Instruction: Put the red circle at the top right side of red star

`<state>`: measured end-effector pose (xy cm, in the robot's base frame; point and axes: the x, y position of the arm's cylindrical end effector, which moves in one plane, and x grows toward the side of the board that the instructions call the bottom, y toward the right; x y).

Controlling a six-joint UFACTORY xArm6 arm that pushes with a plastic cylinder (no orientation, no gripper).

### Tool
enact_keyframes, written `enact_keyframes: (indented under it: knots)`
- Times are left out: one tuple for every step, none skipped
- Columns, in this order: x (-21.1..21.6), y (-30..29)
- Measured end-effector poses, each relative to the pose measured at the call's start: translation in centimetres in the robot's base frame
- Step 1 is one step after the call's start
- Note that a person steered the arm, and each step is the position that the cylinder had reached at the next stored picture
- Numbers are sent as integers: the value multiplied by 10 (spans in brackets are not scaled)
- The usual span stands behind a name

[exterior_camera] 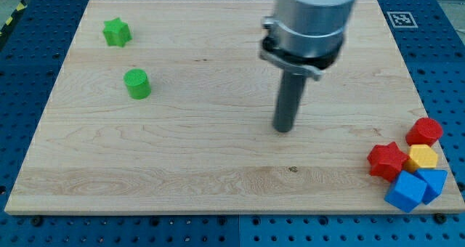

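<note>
The red circle (424, 131) sits near the board's right edge, just above and to the right of the red star (387, 160), with a yellow block (422, 158) between and below them. My tip (282, 128) rests on the board around its middle, well to the left of both red blocks and touching no block.
Two blue blocks (405, 192) (434, 181) lie below the yellow block at the bottom right corner. A green star (116, 33) and a green circle (136, 83) sit at the upper left. The wooden board (182, 160) lies on a blue pegboard table.
</note>
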<state>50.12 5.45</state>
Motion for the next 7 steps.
enact_keyframes:
  knots:
    - [3,-43]
    - [15,-87]
    - [15,-125]
    - [15,-127]
    - [17,-132]
    - [23,-141]
    - [46,-187]
